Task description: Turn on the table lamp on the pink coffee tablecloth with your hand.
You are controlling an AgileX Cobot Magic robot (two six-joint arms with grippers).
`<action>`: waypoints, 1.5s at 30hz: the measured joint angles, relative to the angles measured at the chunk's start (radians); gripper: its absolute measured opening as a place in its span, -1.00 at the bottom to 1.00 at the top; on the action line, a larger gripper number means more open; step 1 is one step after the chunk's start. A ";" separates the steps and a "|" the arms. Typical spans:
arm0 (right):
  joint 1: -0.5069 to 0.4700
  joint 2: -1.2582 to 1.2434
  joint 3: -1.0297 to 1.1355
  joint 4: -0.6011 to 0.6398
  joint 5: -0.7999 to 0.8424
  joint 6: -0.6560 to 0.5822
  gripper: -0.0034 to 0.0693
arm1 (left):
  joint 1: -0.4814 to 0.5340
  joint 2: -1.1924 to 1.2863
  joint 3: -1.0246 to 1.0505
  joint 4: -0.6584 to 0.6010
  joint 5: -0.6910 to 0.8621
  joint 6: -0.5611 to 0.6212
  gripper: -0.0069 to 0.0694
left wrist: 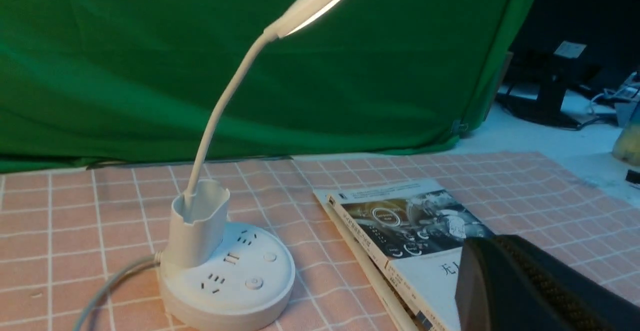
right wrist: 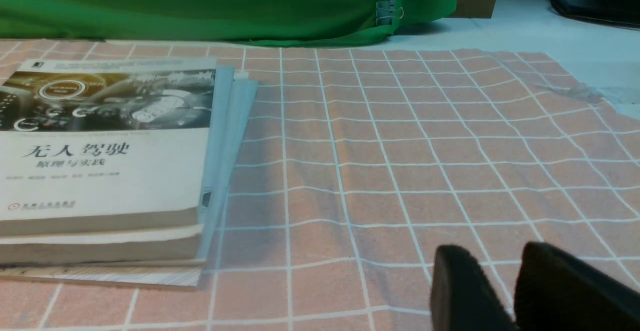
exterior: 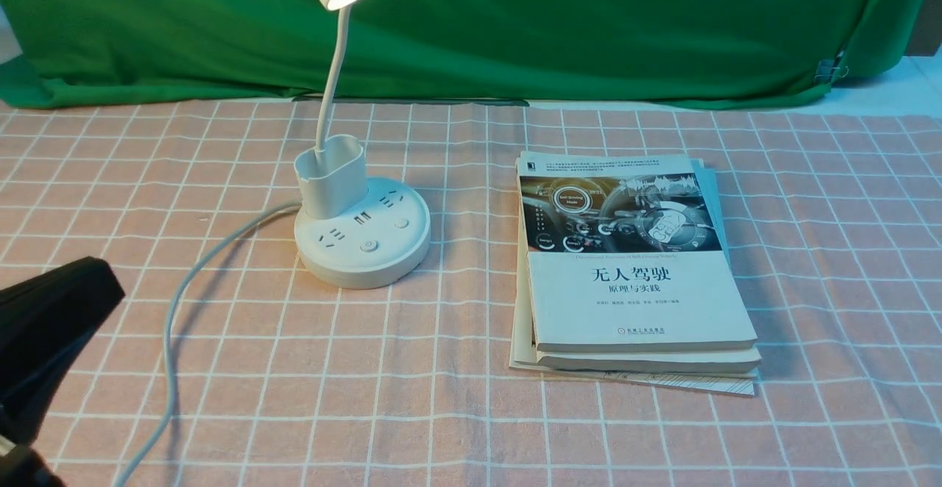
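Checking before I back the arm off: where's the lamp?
Front view: the lamp stands on the pink cloth, left of the books, lit.

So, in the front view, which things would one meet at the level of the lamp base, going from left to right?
Grey-white cord → round lamp base → stack of books, all on the pink tablecloth.

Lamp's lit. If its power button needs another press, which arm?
Left, I'd say: the left arm is on the lamp's side, and its wrist view shows the button; the right's shows books, no lamp.
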 joint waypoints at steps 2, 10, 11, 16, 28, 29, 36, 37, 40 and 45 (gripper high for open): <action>0.000 0.000 0.000 0.000 0.000 0.000 -0.25 | 0.000 -0.020 0.000 0.000 0.005 0.001 -0.82; 0.000 0.000 0.000 0.000 0.000 -0.001 -0.25 | 0.028 -0.074 0.064 0.353 -0.006 0.033 -0.82; 0.000 0.000 0.000 0.000 0.000 -0.001 -0.25 | 0.033 -0.082 0.069 0.367 -0.007 0.030 -0.82; 0.000 0.000 0.000 0.000 0.000 -0.001 -0.25 | 0.224 -0.212 0.209 0.389 -0.036 -0.086 -0.82; 0.000 0.000 0.000 0.000 0.000 0.000 -0.25 | 0.419 -0.324 0.398 0.339 -0.111 -0.119 -0.81; 0.000 0.000 0.000 0.000 0.000 0.000 -0.25 | 0.419 -0.325 0.398 0.336 -0.083 -0.120 -0.81; 0.000 0.000 0.000 0.000 0.000 0.000 -0.25 | 0.419 -0.326 0.399 0.283 0.064 -0.100 -0.81; 0.000 0.000 0.000 0.000 0.000 0.000 -0.25 | 0.419 -0.326 0.399 0.274 0.066 -0.095 -0.81; 0.000 0.000 0.000 0.000 0.000 0.000 -0.25 | 0.418 -0.327 0.399 0.259 0.067 -0.080 -0.81; 0.000 0.000 0.000 0.000 -0.001 0.000 -0.25 | 0.418 -0.327 0.399 0.258 0.067 -0.080 -0.81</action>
